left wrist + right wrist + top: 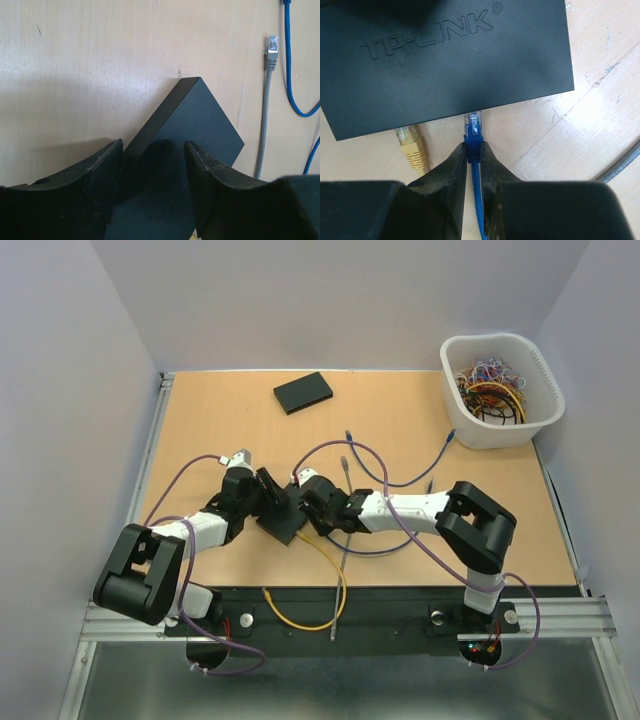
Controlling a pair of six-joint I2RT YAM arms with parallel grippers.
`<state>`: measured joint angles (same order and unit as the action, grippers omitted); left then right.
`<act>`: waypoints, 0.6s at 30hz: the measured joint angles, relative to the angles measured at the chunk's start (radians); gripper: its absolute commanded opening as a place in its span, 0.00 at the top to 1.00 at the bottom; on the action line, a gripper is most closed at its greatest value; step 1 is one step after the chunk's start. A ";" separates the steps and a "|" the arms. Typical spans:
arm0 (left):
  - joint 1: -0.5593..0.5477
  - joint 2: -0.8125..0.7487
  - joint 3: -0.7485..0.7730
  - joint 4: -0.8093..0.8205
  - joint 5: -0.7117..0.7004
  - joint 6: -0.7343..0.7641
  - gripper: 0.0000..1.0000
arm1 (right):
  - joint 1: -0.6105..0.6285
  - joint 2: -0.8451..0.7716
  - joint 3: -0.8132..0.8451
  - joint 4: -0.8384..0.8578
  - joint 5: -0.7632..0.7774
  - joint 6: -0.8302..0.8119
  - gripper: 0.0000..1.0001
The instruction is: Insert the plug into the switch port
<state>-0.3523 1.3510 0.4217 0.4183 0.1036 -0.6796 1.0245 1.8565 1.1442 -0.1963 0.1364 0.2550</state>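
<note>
Only right wrist view shows blue plug, pinched in right fingers, at switch edge, left fingers spread wide

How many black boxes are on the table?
2. The far box lies alone toward the back edge; the near box sits between the left gripper and right gripper. None seems hidden.

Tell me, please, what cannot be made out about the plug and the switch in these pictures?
- Right wrist: the switch hides its own ports from above, so whether the blue plug in the right gripper is in a port is unclear.
- Left wrist: whether the left gripper touches the switch; its fingers hide any contact.
- Top view: both grippers cover that spot.
</note>
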 measured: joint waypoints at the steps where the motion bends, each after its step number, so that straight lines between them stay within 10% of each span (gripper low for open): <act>1: 0.001 0.000 -0.004 0.006 -0.001 -0.005 0.38 | 0.004 0.001 0.002 -0.001 0.005 0.003 1.00; 18: 0.001 0.000 -0.021 0.035 -0.021 -0.029 0.39 | 0.051 0.035 0.076 -0.077 0.095 0.015 1.00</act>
<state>-0.3511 1.3510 0.4004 0.4530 0.0822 -0.7086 1.0760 1.8915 1.2198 -0.2737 0.2317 0.2699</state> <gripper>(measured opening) 0.614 0.186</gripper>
